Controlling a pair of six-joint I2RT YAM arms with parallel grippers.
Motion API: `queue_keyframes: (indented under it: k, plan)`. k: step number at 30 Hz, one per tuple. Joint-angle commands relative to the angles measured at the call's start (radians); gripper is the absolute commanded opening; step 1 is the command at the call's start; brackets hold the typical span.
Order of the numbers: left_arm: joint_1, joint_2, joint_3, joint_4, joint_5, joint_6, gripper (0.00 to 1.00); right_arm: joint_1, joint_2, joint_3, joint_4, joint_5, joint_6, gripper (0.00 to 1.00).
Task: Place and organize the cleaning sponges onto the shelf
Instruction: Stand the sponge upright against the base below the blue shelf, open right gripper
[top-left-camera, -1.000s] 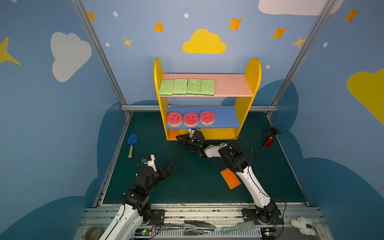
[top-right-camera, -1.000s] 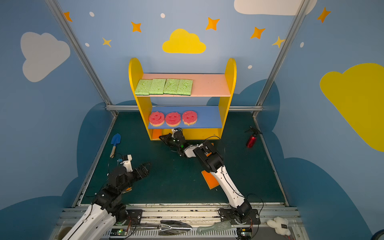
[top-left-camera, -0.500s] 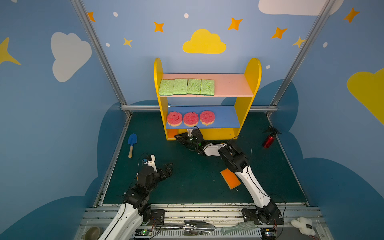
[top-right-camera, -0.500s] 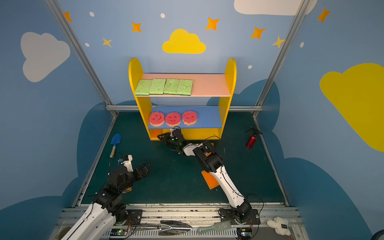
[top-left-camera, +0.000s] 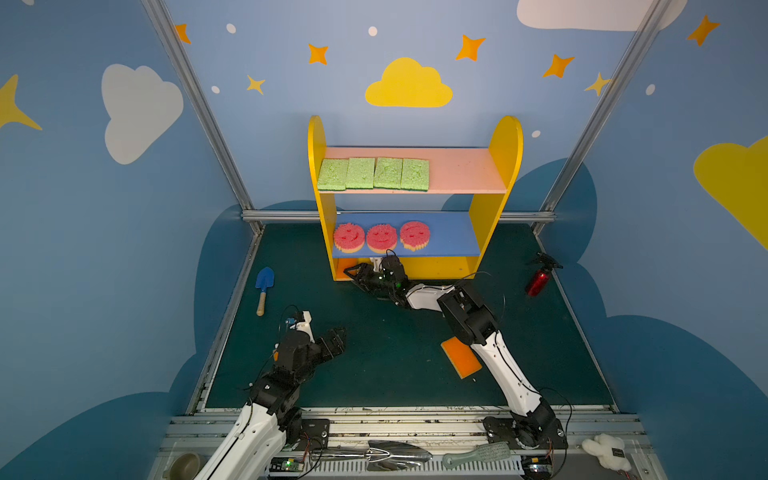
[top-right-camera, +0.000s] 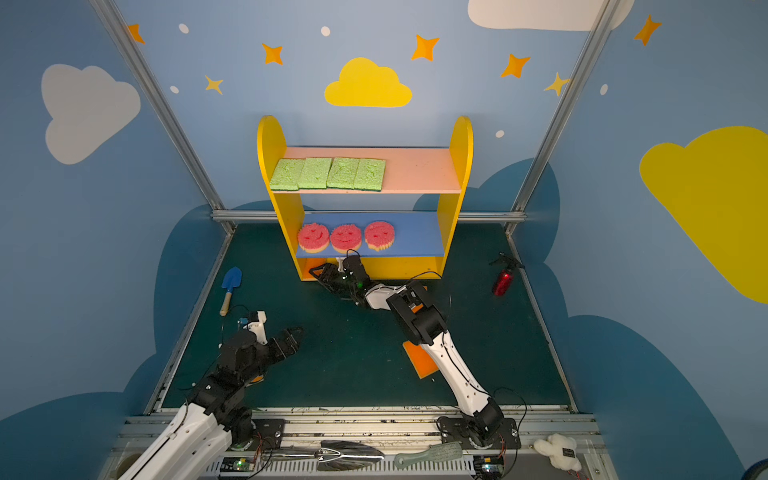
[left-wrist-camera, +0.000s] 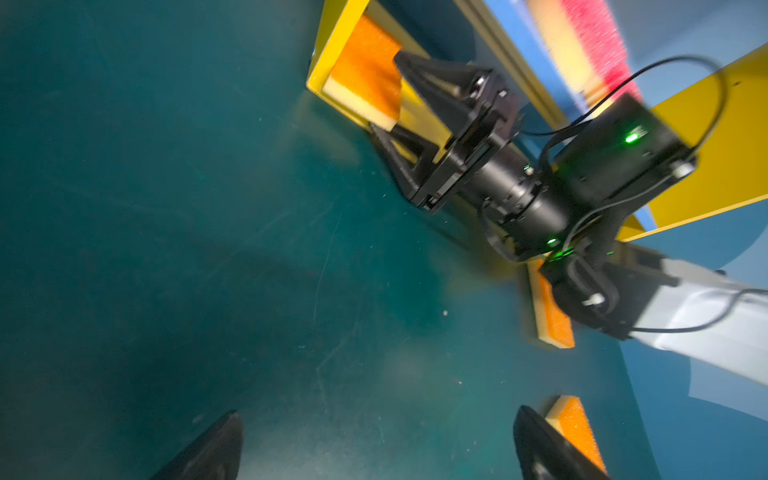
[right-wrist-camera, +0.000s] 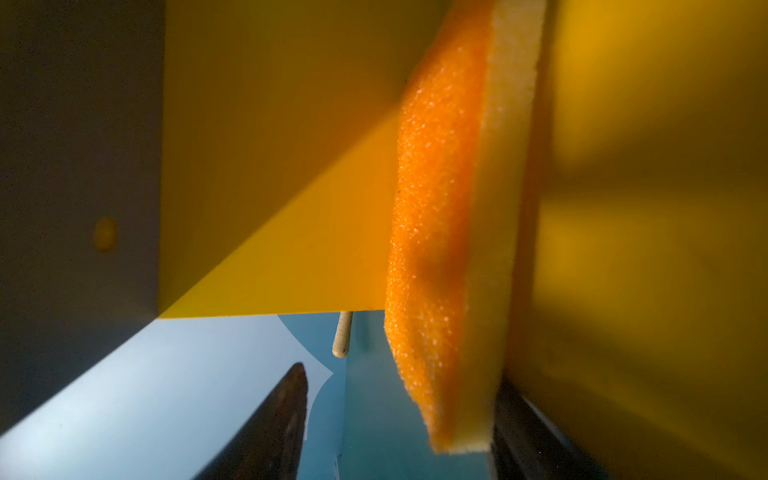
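My right hand (left-wrist-camera: 386, 94) sits at the left end of the shelf's (top-left-camera: 503, 166) bottom board, jaws spread and not clamping the orange sponge (left-wrist-camera: 365, 70) lying there. My left hand (left-wrist-camera: 378, 415) hovers wide open and empty near the tabletop's (top-left-camera: 395, 353) front left corner. A second sponge (top-left-camera: 459, 359) lies flat toward the front edge, partly under my right arm (top-left-camera: 498, 365); I judge it light, soft and springy, so I'd pinch gently across its short width, mid-length.

Orange sponge (right-wrist-camera: 436, 249) porous, grainy (yellow underside finer); shelf (top-left-camera: 505, 166) smooth painted board
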Motion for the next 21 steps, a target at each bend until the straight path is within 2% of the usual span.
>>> queue_keyframes:
  k: [1,12,17,21]
  plan:
    - [0.003,0.027,0.033,-0.018,0.008,-0.010,1.00,0.004,-0.048,0.003,-0.178,-0.022,-0.075,0.68]
    - [0.005,-0.037,0.026,-0.063,0.001,-0.037,1.00,-0.004,-0.090,0.009,-0.344,-0.059,-0.133,0.70]
    - [0.005,-0.070,0.025,-0.091,-0.012,-0.038,1.00,-0.002,-0.098,-0.014,-0.329,-0.064,-0.121,0.47]
    - [0.005,-0.077,0.025,-0.093,-0.020,-0.038,1.00,-0.005,-0.083,-0.009,-0.310,-0.070,-0.102,0.39]
